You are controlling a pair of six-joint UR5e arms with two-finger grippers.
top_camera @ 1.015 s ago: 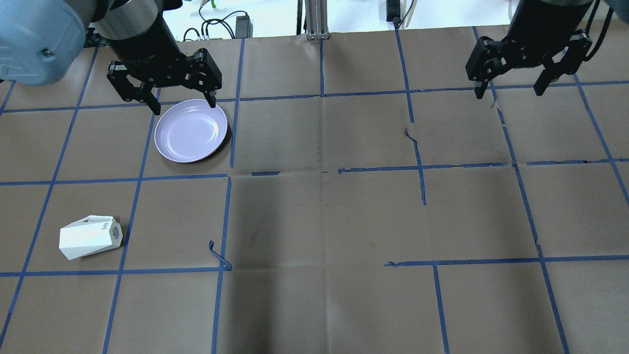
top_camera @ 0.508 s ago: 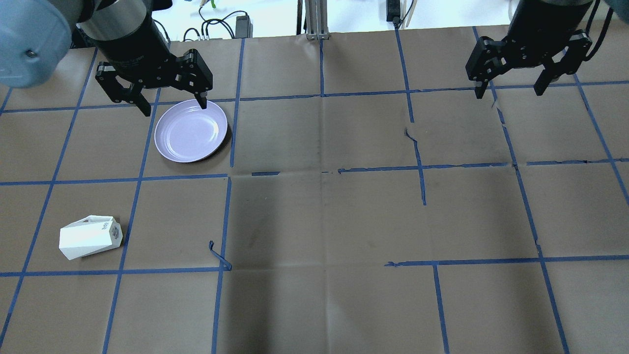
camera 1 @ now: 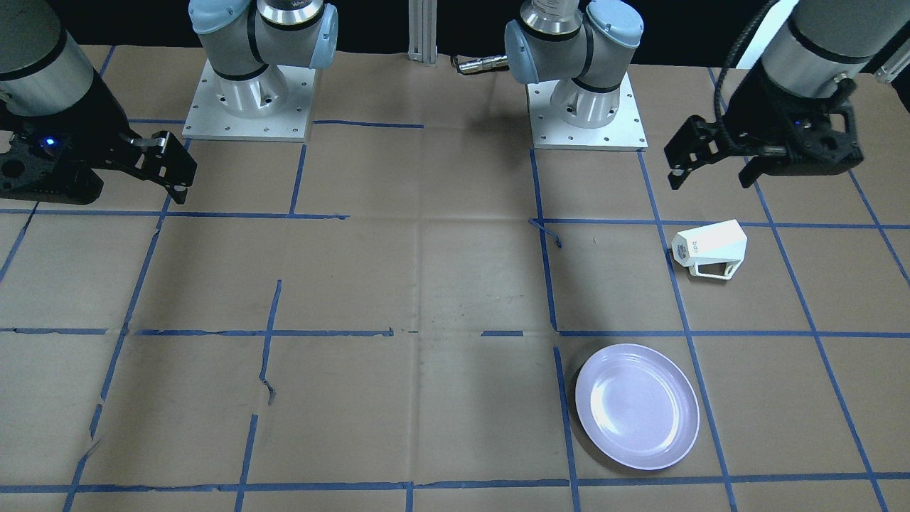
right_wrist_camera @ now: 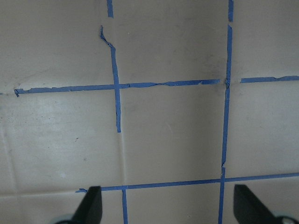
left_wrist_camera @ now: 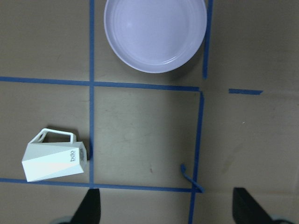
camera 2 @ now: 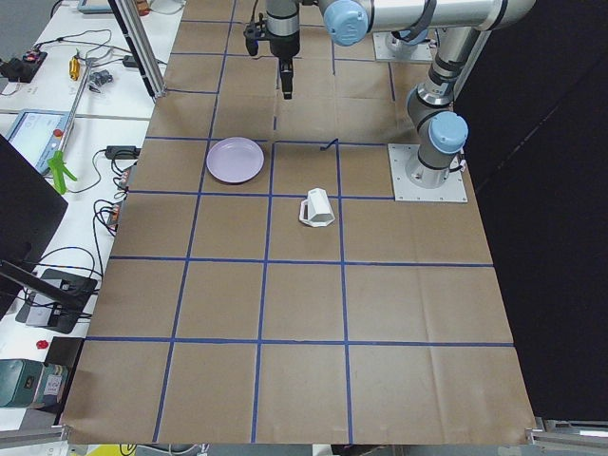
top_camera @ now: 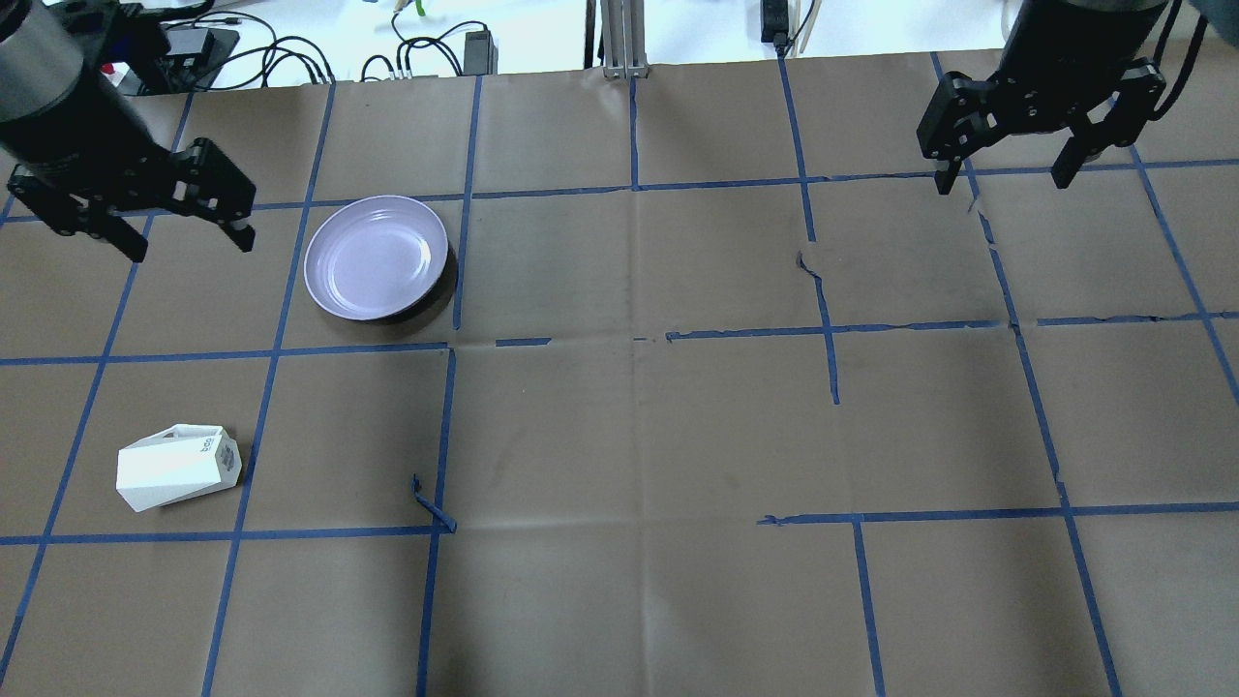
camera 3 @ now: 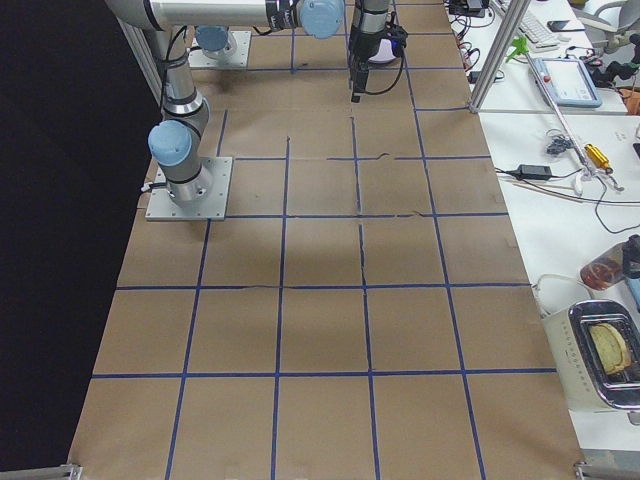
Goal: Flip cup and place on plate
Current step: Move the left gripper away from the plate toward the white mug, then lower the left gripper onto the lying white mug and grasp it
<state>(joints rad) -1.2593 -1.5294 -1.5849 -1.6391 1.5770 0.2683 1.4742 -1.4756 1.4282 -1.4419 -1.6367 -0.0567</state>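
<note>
The white faceted cup (top_camera: pixel 177 467) lies on its side at the near left of the table, its logo base pointing right and its handle on the far side. It also shows in the front view (camera 1: pixel 711 249) and the left wrist view (left_wrist_camera: pixel 55 161). The lavender plate (top_camera: pixel 377 257) stands empty beyond it, and also shows in the front view (camera 1: pixel 637 405) and the left wrist view (left_wrist_camera: pixel 155 32). My left gripper (top_camera: pixel 191 248) is open and empty, high above the table, left of the plate and beyond the cup. My right gripper (top_camera: pixel 1003 184) is open and empty at the far right.
Brown paper with a blue tape grid covers the table (top_camera: pixel 639 436). A loose curl of tape (top_camera: pixel 433 503) sticks up right of the cup. Cables and a power brick (top_camera: pixel 426 48) and an aluminium post (top_camera: pixel 624 39) line the far edge. The arm bases (camera 1: pixel 586 99) stand on the robot's side.
My left gripper has swung from over the plate's far rim to the left of the plate, still open. The cup, the plate and the right arm have not moved.
</note>
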